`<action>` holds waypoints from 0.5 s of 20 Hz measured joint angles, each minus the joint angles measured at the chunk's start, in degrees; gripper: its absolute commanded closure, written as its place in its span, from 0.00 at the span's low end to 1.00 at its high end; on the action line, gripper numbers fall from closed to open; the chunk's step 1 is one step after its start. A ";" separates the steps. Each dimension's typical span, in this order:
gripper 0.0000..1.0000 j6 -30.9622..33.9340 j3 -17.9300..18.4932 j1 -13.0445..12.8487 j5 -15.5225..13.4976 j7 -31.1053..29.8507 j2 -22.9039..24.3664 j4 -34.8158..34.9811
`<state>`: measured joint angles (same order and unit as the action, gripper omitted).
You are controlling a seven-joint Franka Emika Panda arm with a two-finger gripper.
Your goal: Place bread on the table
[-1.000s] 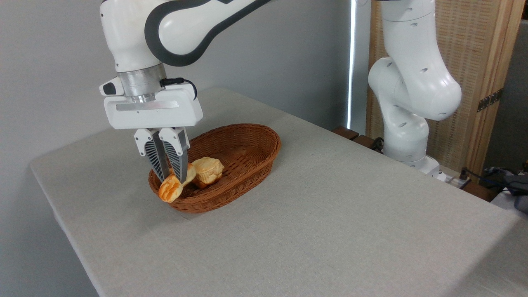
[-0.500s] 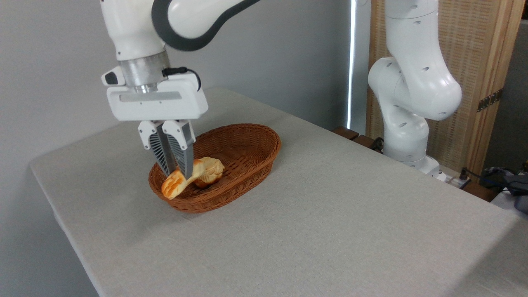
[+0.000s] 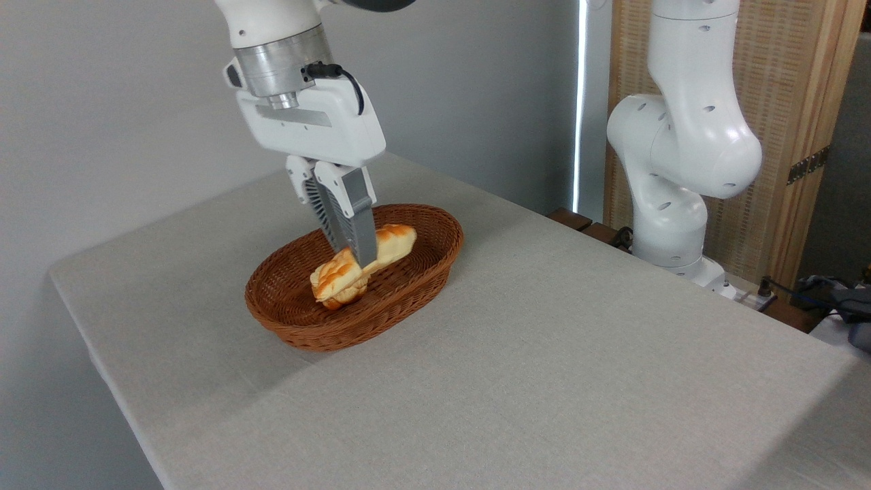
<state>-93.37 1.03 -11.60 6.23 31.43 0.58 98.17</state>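
Note:
The bread [image 3: 393, 241], a long glossy orange-golden loaf with pale ridges, hangs tilted above the brown wicker basket [image 3: 299, 336]. Its lower end points left and its upper end points toward the basket's far right rim. My gripper [image 3: 359, 256] is shut on the loaf's middle, with the grey fingers [image 3: 354, 211] slanting down from the upper left. The loaf is off the basket floor, over the basket's middle. The table [image 3: 544, 354], covered in light grey-beige cloth, spreads wide around the basket.
A small tan piece [image 3: 333, 303] shows in the basket just under the loaf's lower end, mostly hidden. The arm's white base [image 3: 674, 170] stands at the table's far right edge, in front of a wooden screen. A grey wall runs behind.
My gripper has risen and moved right with the bread, from the basket's left rim to over its middle. The loaf has left the basket floor.

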 measured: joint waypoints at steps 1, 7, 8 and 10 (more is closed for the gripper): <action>0.15 0.57 0.18 0.00 0.00 3.29 0.19 0.01; 0.00 3.43 0.28 -0.01 0.00 15.07 0.31 0.13; 0.00 3.54 0.28 -0.01 0.00 15.52 0.31 0.14; 0.00 3.61 0.28 -0.01 0.00 15.60 0.31 0.14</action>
<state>-89.76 1.31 -11.61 6.23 47.04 0.89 98.31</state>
